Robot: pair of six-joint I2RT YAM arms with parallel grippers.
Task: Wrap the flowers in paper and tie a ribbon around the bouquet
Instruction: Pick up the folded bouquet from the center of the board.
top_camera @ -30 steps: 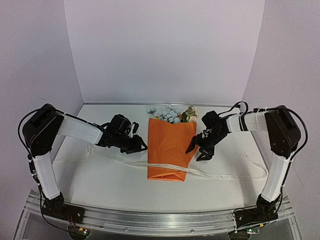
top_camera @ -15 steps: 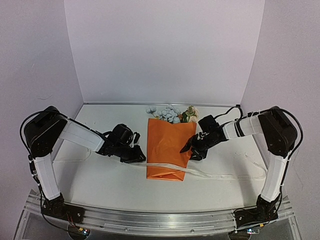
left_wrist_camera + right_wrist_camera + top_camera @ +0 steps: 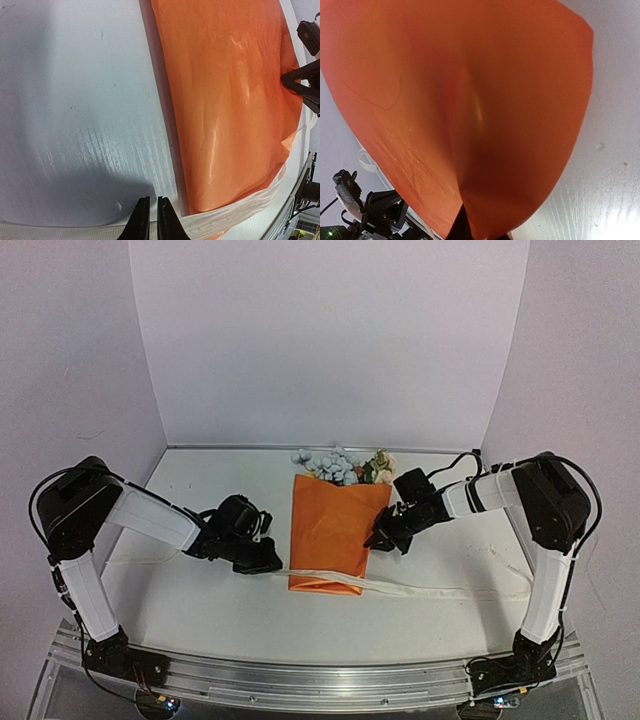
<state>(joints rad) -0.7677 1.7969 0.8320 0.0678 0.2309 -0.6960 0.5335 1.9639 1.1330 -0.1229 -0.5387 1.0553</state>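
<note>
Paper (image 3: 328, 530) covers flowers (image 3: 335, 468), blooms showing; ribbon (image 3: 430, 591) crosses its near end, untied; left gripper (image 3: 150, 220) pinches ribbon, right gripper (image 3: 376, 540) pinches paper's edge; tying remains.

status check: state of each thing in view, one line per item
paper: orange face up, folded over the flowers, lying flat, right edge pinched.
flowers: blooms poking out the far end, stems covered.
ribbon: untied, laid across the paper's near end.
left gripper: closed to a slit at the ribbon, apparently pinching it.
right gripper: shut on the paper's edge.
</note>
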